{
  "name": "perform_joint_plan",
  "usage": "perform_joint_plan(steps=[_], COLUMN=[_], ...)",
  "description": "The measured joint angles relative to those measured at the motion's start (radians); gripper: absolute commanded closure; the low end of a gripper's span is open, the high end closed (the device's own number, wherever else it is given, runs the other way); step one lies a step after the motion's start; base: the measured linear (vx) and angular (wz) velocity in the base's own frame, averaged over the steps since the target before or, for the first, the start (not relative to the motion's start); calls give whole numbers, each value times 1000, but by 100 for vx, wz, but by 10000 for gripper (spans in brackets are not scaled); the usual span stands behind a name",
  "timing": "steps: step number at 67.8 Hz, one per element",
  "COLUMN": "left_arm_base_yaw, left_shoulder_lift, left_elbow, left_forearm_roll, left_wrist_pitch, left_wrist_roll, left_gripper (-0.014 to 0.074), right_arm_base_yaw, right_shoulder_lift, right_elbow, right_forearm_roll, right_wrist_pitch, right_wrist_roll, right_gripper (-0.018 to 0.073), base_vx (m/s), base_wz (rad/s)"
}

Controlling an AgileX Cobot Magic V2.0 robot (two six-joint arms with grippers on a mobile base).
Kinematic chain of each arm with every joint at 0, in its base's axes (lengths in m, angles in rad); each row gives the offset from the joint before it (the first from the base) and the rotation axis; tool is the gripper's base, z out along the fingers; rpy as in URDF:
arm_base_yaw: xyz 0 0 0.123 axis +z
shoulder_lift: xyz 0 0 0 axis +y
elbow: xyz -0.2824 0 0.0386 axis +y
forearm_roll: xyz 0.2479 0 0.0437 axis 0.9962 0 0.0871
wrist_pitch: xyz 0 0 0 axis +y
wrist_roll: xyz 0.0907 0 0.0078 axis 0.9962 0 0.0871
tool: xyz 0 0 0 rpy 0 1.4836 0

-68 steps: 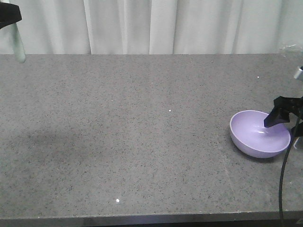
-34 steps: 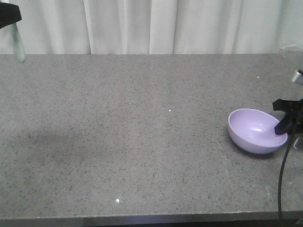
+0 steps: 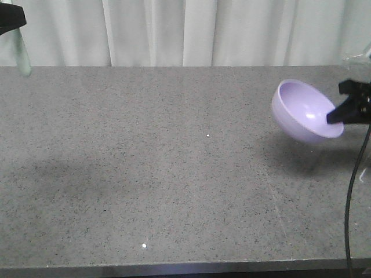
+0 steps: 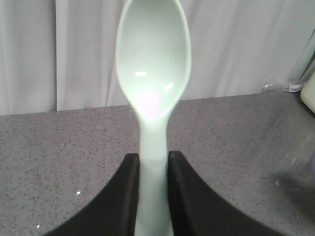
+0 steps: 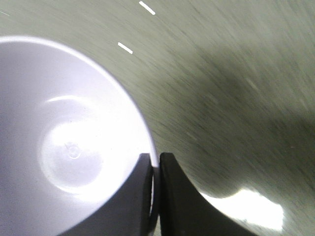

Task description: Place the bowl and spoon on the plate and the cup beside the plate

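Note:
The lilac bowl point(image 3: 301, 110) hangs tilted above the grey table at the right, its opening turned up and to the right. My right gripper point(image 3: 342, 110) is shut on its rim; the right wrist view shows the bowl point(image 5: 64, 147) with its wall pinched between the fingers point(image 5: 170, 196). At the top left, my left gripper point(image 3: 13, 22) holds the pale mint spoon point(image 3: 23, 55) in the air. In the left wrist view the spoon point(image 4: 152, 73) stands head up, its handle clamped by my left gripper point(image 4: 153, 162). Plate and cup are out of view.
The speckled grey table point(image 3: 162, 162) runs from a white curtain point(image 3: 203, 32) at the back to the front edge. A pale object point(image 4: 309, 93) shows at the right edge of the left wrist view. A black cable point(image 3: 351, 202) hangs at the right.
My right gripper has lifted the bowl off the table, up and slightly left, and tilted it. The left gripper and spoon have not moved.

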Motion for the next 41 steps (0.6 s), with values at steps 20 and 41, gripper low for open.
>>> perform_joint_plan(steps=[20,41], left_arm_base_yaw=[0,0], left_shoulder_lift=[0,0], left_elbow=[0,0], left_forearm_roll=[0,0], left_wrist_pitch=[0,0], left_wrist_roll=[0,0], left_gripper=[604,604], right_arm_base_yaw=[0,0], right_shoulder_lift=[-216,-283], right_elbow=[-104,-104], right_forearm_roll=[203,208], right_wrist_pitch=[40,51], right_wrist_roll=[-47,-53], right_gripper=[565,565], base_vx=[0,0], base_wz=[0,0])
